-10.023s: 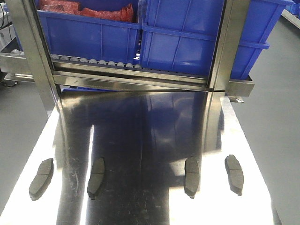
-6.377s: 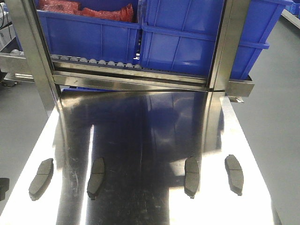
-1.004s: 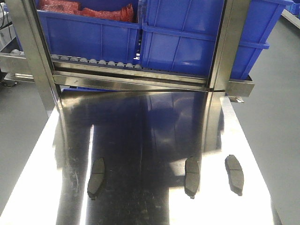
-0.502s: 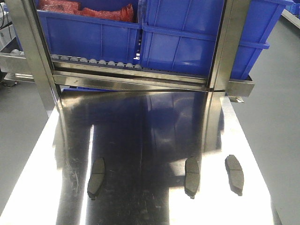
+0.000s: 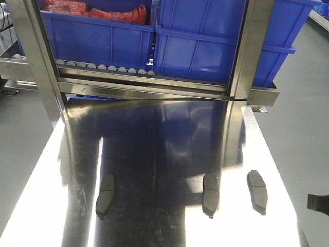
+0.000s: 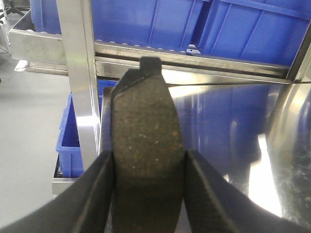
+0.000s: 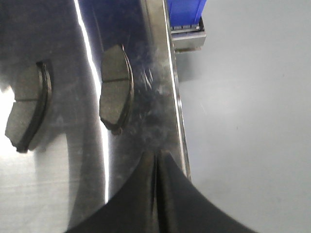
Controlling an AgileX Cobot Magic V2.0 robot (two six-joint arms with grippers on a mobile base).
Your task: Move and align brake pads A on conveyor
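Steel posts (image 5: 250, 51), blue bins (image 5: 205, 41) — beyond three brake pads (image 5: 210, 187) on table (image 5: 154, 154).

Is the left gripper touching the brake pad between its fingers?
Touching. Left wrist view: the left gripper clamps the brake pad, no gap at either finger.

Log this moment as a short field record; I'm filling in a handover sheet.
On steel table: left pad, middle pad, right pad, in a row, apart
Left claw: shut on held pad
Right claw: shut, empty, near the table's right edge, close to the right pad
Conveyor: behind table, under the bins
Behind table: blue bins
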